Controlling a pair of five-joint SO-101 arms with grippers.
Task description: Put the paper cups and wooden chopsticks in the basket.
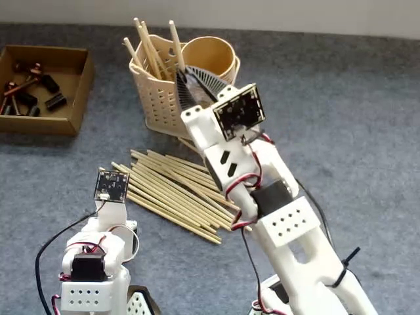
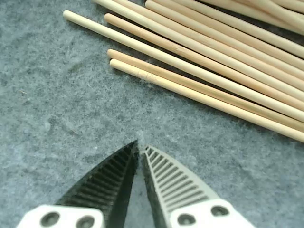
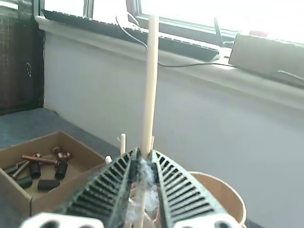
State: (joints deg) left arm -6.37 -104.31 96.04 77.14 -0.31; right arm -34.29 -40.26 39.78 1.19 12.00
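Standing upright, a chopstick (image 3: 151, 71) is pinched in the right gripper (image 3: 144, 153) just above the basket (image 1: 156, 105), which holds several more sticks (image 1: 149, 49) and a paper cup (image 1: 211, 56). A loose pile (image 1: 177, 190) of chopsticks lies on the grey worktop (image 1: 354, 131) in front of the basket. The left gripper (image 2: 141, 145), closed on nothing, hangs just beside the pile's ends. A cardboard box (image 1: 82, 85) of small parts sits well apart.

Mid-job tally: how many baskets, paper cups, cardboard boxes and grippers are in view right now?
Basket: 1
Paper cup: 1
Cardboard box: 1
Grippers: 2, left gripper and right gripper clamping a chopstick
Total: 5
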